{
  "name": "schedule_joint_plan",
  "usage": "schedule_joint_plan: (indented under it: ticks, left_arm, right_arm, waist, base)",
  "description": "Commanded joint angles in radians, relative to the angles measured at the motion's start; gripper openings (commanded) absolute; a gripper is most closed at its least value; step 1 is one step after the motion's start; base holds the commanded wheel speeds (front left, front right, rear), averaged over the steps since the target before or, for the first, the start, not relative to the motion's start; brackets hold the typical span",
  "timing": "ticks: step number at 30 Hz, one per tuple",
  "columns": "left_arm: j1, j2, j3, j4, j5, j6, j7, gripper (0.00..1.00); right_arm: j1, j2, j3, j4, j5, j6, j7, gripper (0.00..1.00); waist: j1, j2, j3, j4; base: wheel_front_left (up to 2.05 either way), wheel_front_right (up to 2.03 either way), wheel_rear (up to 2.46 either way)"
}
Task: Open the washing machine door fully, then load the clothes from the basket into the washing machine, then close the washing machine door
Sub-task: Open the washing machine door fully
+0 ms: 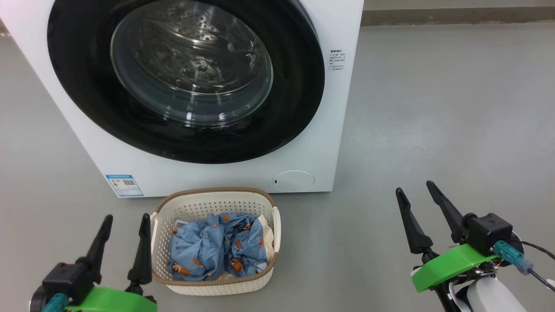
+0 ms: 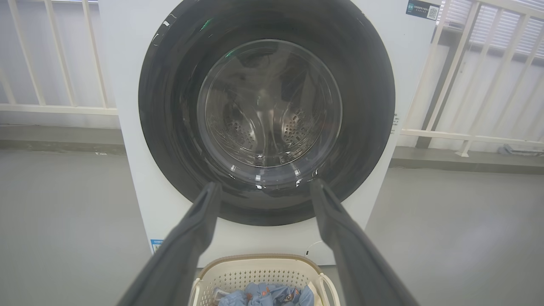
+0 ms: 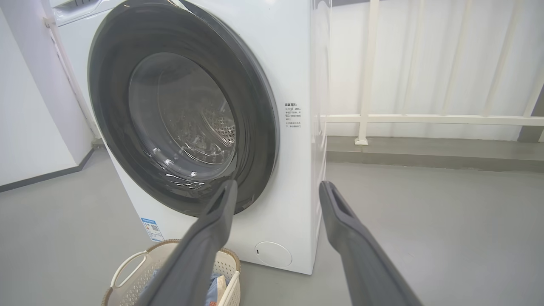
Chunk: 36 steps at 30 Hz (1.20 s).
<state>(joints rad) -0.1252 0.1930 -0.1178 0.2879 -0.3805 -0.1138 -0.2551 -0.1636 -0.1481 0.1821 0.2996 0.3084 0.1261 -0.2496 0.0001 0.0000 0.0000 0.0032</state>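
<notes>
Jaws on both grippers stand wide apart and hold nothing: left gripper hangs just beside the basket on its left, right gripper well off to the right over bare floor. Basket stands on the floor right in front of the washing machine, below the shut washing machine door, with the clothes bunched inside, blue bear print over a bit of cream cloth. Door top is cut off in head view, drum shows only dimly through the glass, blue label text too small to read.
</notes>
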Motion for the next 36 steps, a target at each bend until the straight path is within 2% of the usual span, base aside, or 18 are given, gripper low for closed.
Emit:
schedule_joint_plan:
  ticks: [1, 36]
  left_arm:
    - [-0.047, 0.025, 0.037, -0.023, -0.006, -0.003, -0.007, 1.00]
    - [-0.047, 0.020, 0.046, -0.020, -0.004, -0.005, -0.007, 1.00]
  right_arm:
    - [-0.044, 0.002, 0.011, -0.028, -0.002, 0.005, -0.012, 1.00]
    - [-0.045, 0.004, -0.005, -0.027, 0.005, 0.005, -0.012, 1.00]
  waist:
    - [0.0000, 0.0000, 0.000, 0.000]
    - [0.0000, 0.0000, 0.003, 0.003]
  base:
    - [0.00, 0.00, 0.00]
    - [0.00, 0.00, 0.00]
